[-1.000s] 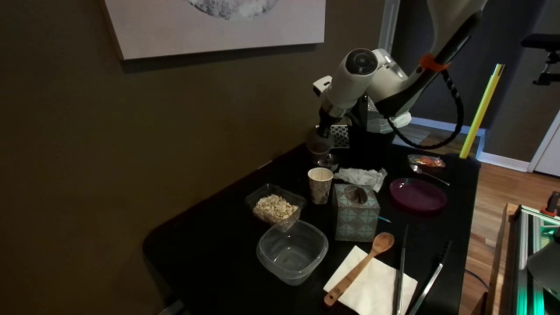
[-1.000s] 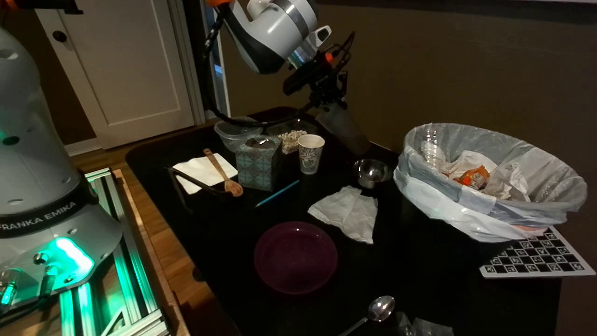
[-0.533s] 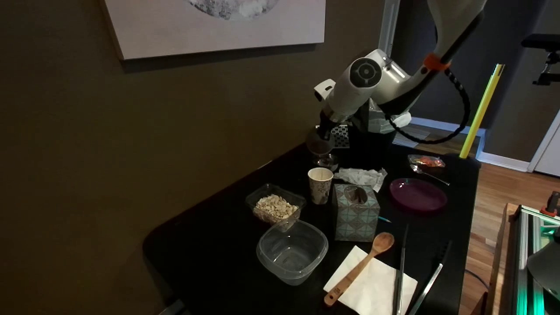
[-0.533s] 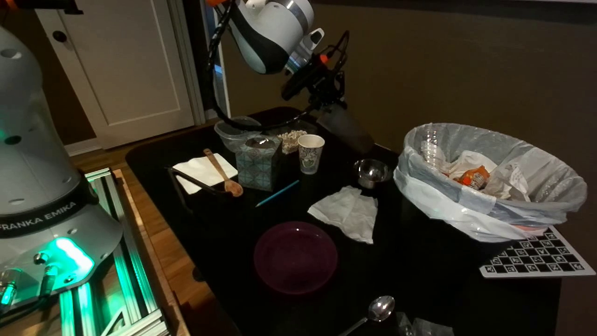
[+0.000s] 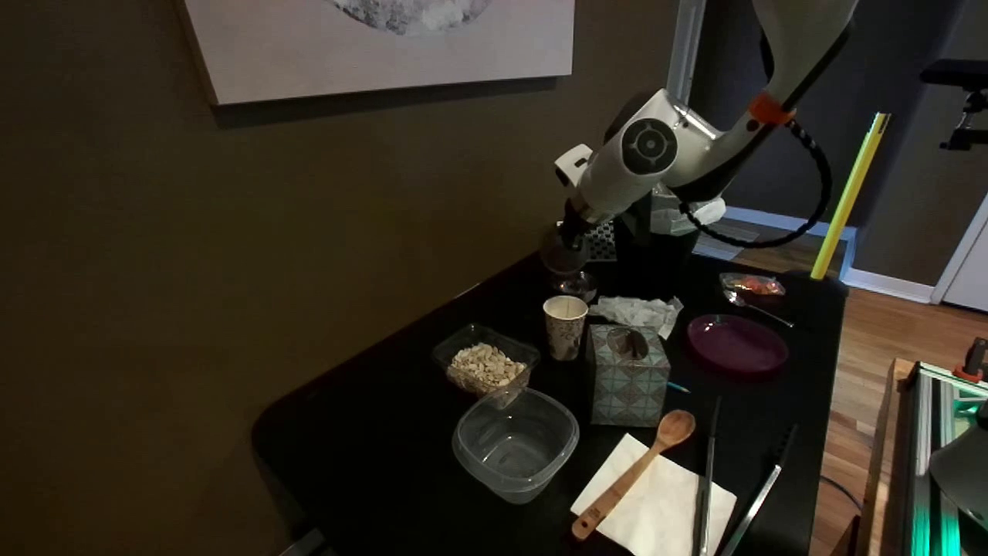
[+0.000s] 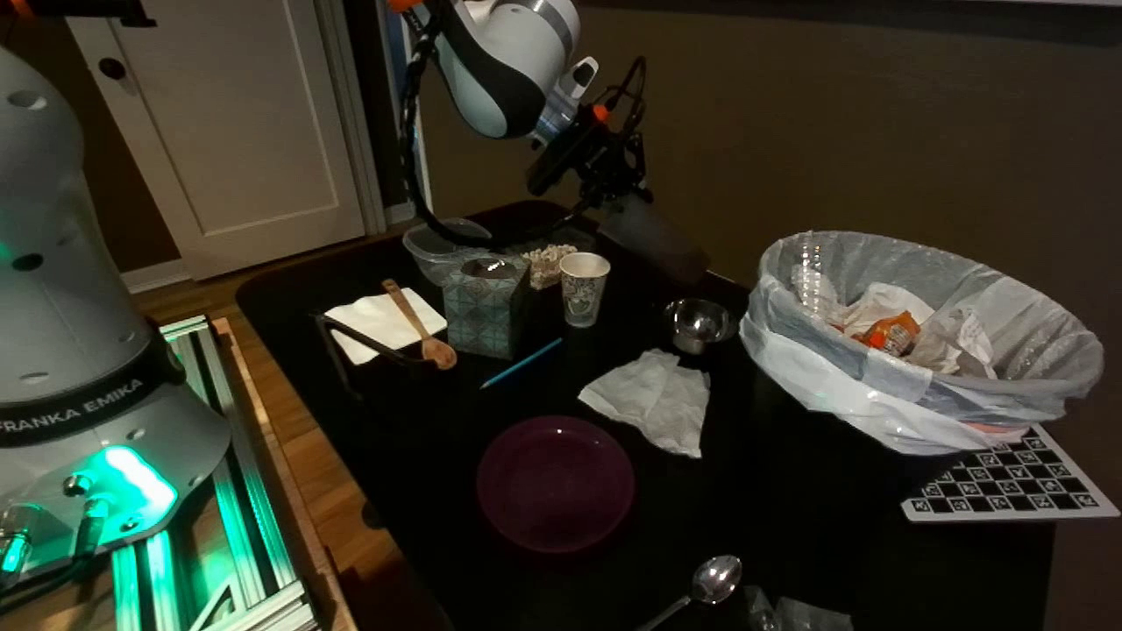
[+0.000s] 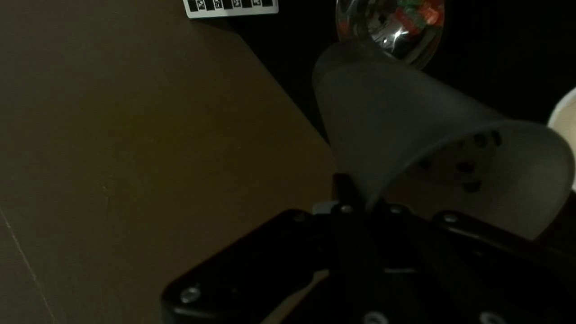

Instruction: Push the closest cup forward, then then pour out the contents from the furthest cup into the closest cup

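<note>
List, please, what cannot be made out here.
Patterned white paper cup: inner bottom hidden by its wall in both exterior views, cropped by the wrist view's right edge.
Grey tapered plastic cup: dark pieces inside too dim to identify, wrist view.
Pale rectangular canvas: cropped by top edge in an exterior view.

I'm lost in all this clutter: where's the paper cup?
In an exterior view, the paper cup stands slightly right of centre, between the clear tub of pale pieces on its left and the tissue box on its right.

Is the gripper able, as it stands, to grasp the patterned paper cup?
Probably not: the gripper is shut on the tilted grey cup and likely must release it first. The patterned paper cup looks uncovered.
</note>
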Robot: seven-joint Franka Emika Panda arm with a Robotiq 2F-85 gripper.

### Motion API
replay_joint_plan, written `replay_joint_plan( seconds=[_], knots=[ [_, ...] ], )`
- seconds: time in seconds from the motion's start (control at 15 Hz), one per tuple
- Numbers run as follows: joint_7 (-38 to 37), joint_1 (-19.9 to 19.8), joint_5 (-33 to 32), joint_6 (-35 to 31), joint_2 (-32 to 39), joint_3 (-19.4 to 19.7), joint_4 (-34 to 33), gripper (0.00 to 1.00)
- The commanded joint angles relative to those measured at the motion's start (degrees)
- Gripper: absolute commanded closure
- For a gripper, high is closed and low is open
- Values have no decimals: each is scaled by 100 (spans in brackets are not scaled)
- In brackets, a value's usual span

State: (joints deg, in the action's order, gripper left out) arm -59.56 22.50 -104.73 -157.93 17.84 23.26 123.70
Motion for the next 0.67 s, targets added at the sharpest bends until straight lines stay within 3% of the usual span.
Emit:
replay_joint_plan(
  seconds=[0.0, 0.6],
  knots=[
    [-470, 109, -489, 306, -58, -29, 91, 99],
    [-886, 200, -912, 716, -66, -115, 253, 99]
  ],
)
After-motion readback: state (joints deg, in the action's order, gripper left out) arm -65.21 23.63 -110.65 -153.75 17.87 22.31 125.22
